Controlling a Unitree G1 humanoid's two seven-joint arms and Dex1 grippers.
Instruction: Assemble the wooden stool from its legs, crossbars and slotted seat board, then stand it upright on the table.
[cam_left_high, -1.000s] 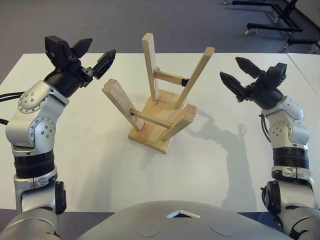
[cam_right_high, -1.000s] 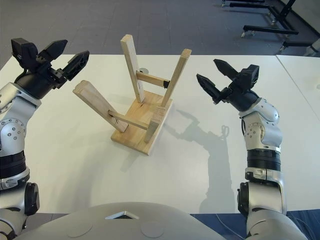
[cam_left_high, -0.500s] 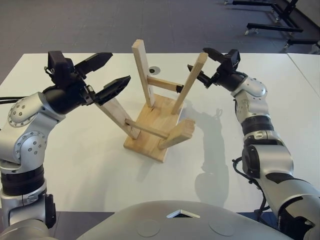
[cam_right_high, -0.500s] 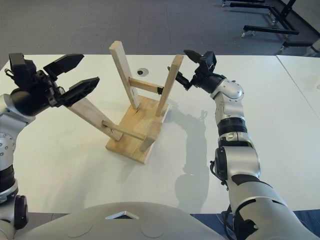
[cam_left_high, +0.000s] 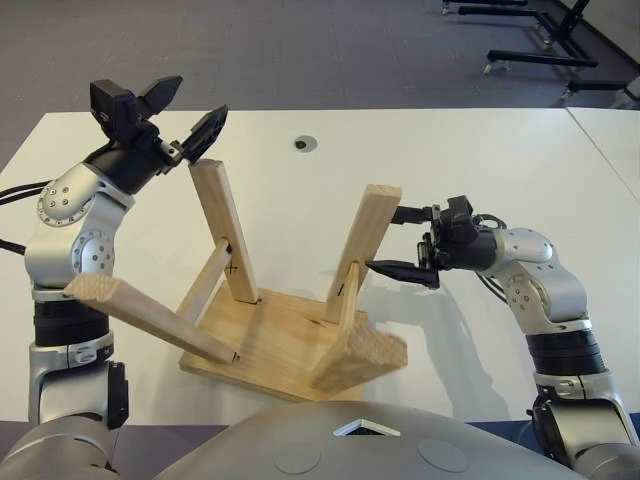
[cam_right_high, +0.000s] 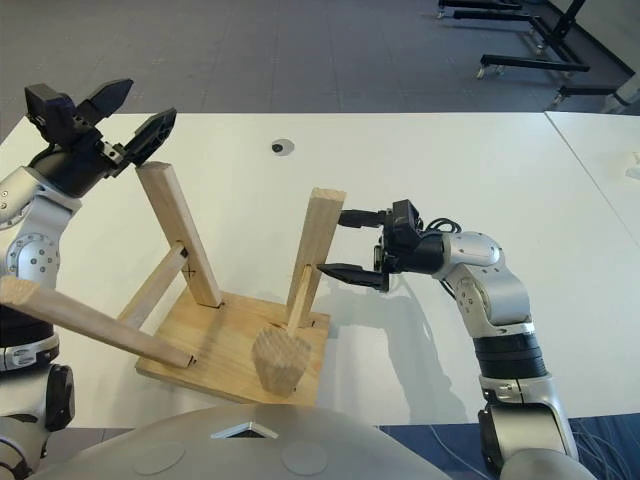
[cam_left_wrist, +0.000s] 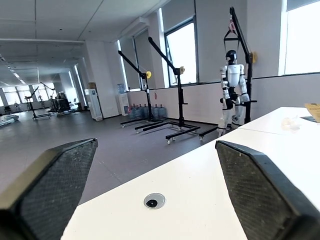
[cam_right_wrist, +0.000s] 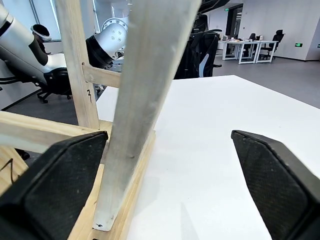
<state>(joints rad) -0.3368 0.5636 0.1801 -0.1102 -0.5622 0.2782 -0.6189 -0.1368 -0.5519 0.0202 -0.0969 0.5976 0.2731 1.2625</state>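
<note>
Stool (cam_left_high: 262, 300) appearing assembled, resting inverted near table (cam_left_high: 480, 150) front edge: seat board (cam_left_high: 270, 338) down, legs pointing up. Left gripper (cam_left_high: 198, 98) hovering open above rear-left leg (cam_left_high: 225, 230). Right gripper (cam_left_high: 383, 240) gaping at right leg (cam_left_high: 360, 245), gripping nothing. Flipping upright remaining.

The stool (cam_right_high: 200, 300) is bare pale wood, unvarnished and matt, with the grain plain on its seat board (cam_left_high: 275, 350) and legs (cam_left_high: 225, 230). The cut end of the nearest leg (cam_right_high: 281, 360) looks rough and fibrous. The table (cam_left_high: 500, 150) under it is smooth and white with a faint sheen. The left end effector (cam_left_high: 196, 100) and right end effector (cam_left_high: 386, 240) are matt black plastic, and their pads (cam_left_wrist: 255, 200) are finely cross-hatched. A small grommet (cam_left_high: 302, 144) in the table has a shiny, metal-looking ring.
</note>
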